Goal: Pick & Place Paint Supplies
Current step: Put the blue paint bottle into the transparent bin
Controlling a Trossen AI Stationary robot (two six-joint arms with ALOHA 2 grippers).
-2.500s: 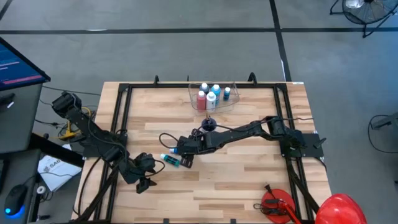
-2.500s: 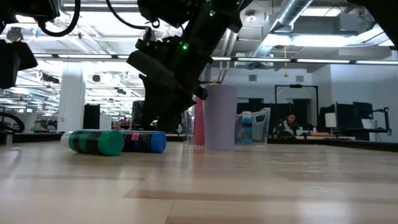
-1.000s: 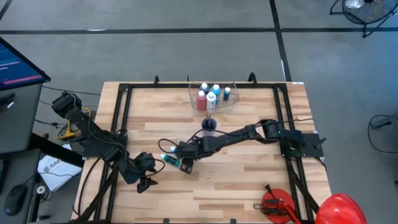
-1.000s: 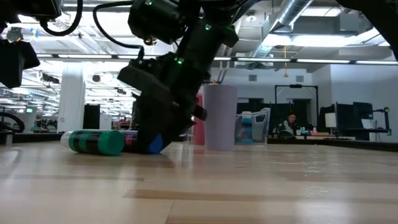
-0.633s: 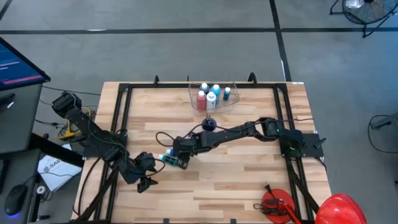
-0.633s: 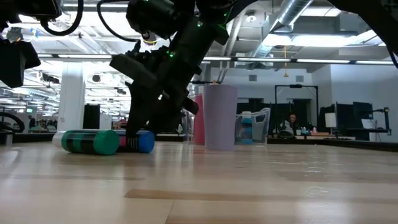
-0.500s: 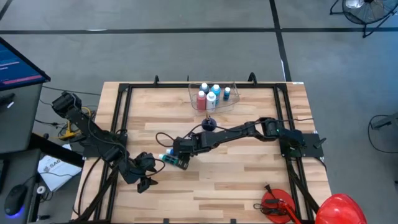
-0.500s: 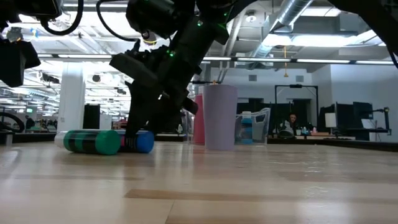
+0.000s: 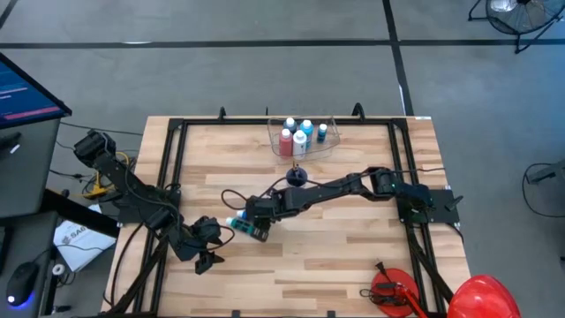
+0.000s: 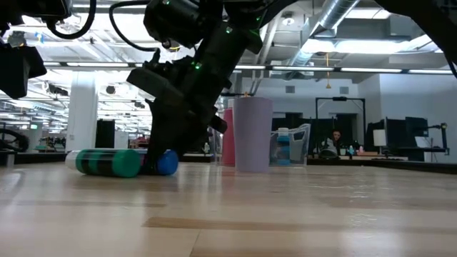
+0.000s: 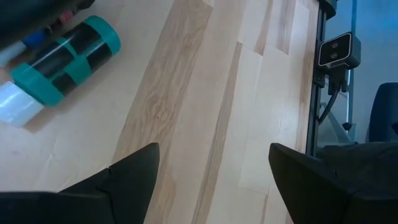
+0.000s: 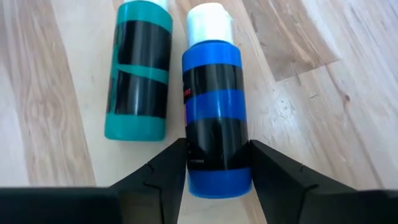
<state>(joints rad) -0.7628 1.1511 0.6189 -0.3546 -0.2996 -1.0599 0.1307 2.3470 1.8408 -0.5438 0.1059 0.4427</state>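
Since the earlier frame the right pincer (image 12: 212, 167) had been lowered w/ fingers narrowed astride the blue bottle (image 12: 212, 118), lying on the bench (image 9: 353, 256) beside the teal one (image 12: 138, 68); judged light, rigid, slick plastic, best gripped mid-body.

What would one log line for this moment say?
right hand: fingers either side of lying blue bottle | teal bottle: beside it | left hand: open, waiting
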